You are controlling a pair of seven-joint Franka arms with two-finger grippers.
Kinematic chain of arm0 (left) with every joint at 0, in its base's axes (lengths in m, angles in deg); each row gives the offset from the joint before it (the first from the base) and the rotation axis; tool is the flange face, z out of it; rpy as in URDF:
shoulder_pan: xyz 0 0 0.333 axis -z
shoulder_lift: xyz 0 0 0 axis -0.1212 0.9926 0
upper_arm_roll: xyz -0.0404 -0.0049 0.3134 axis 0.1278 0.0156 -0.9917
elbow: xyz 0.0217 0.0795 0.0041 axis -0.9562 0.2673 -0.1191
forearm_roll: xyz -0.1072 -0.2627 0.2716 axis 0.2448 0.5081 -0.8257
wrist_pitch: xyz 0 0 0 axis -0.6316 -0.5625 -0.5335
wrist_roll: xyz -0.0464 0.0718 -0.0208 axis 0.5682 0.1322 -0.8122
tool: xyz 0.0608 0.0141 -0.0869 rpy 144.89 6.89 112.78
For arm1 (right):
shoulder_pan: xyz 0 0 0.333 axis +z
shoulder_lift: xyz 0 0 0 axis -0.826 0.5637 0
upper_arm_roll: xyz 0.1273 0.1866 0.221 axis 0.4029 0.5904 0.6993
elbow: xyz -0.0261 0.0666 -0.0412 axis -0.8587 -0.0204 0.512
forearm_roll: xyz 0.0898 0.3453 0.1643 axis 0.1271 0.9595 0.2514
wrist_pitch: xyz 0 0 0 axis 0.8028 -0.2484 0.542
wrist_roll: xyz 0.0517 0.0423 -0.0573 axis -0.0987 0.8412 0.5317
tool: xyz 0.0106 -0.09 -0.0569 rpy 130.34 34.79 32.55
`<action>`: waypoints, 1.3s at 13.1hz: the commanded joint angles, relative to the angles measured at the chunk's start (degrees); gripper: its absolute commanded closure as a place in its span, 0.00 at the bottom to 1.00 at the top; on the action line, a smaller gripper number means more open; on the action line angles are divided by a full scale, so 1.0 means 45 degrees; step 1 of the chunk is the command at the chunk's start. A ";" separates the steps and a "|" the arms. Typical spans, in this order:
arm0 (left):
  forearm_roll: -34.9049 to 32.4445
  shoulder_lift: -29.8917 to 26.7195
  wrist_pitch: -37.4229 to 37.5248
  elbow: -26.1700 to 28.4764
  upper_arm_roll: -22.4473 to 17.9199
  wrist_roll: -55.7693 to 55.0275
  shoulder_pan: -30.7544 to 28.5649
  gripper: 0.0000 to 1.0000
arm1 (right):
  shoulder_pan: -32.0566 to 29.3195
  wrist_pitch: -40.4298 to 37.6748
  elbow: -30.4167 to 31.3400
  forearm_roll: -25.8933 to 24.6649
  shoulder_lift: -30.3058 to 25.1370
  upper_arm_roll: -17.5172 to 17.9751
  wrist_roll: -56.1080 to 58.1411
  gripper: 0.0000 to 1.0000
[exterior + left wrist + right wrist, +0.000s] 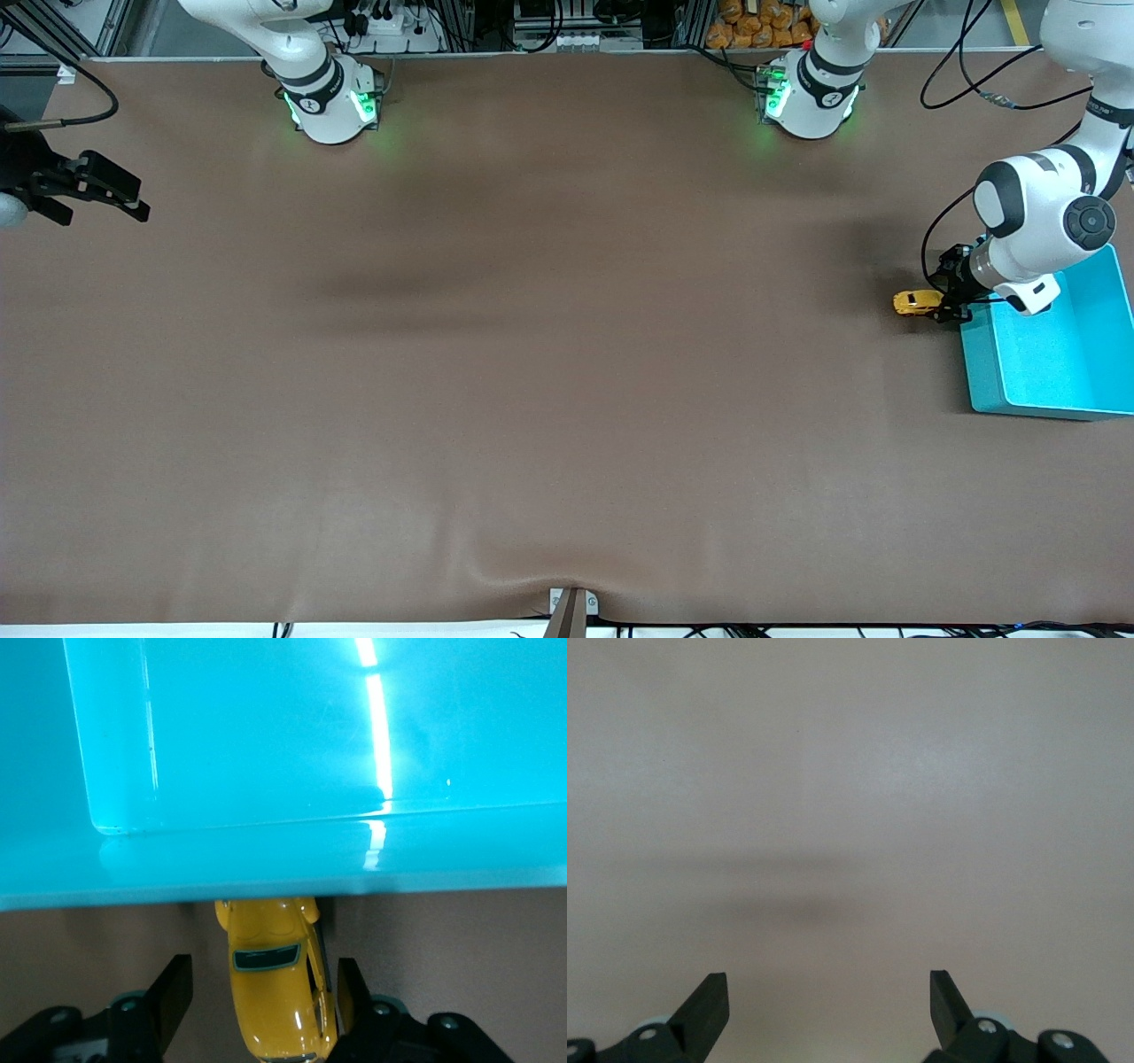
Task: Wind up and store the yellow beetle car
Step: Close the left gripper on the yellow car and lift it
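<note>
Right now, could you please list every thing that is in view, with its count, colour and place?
yellow beetle car: one, yellow-orange, between the open fingers of the left end effector, beside the bin.
bin: one, turquoise, at the left arm's end of the table.
table: one, brown cover.
left end effector: one, black, open around the car, not clamped.
right end effector: one, black, open, waiting over the right arm's end of the table.

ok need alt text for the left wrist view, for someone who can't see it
The yellow beetle car sits between the open fingers of the left gripper, a gap showing on one side. Its nose points at the wall of a turquoise bin filling the upper frame; brown table lies below.
</note>
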 commanded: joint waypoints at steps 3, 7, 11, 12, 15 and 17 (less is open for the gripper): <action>-0.0381 -0.0199 -0.0327 0.0261 0.0100 -0.0412 -0.0145 0.74 | 0.0220 0.0048 0.0198 -0.0076 -0.0286 -0.0167 -0.0121 0.00; -0.0381 -0.0432 -0.0269 0.0261 0.0100 -0.0412 -0.0125 1.00 | 0.0220 0.0068 0.0198 -0.0076 -0.0267 -0.0245 -0.0121 0.00; -0.0381 -0.1310 0.0763 0.0203 0.0315 -0.0393 0.0224 1.00 | 0.0181 0.0048 0.0159 -0.0076 -0.0267 -0.0245 -0.0101 0.00; -0.0381 -0.1506 0.1095 0.0183 0.0335 -0.0393 0.0574 1.00 | 0.0181 0.0067 0.0159 -0.0076 -0.0267 -0.0245 -0.0101 0.00; -0.0381 -0.2247 0.2130 -0.0089 0.0529 -0.0296 0.1474 1.00 | 0.0201 0.0067 0.0159 -0.0096 -0.0267 -0.0245 -0.0082 0.00; -0.0381 -0.2716 0.3552 -0.0770 0.0996 -0.0043 0.1613 1.00 | 0.0278 0.0048 0.0139 -0.0135 -0.0267 -0.0226 -0.0082 0.00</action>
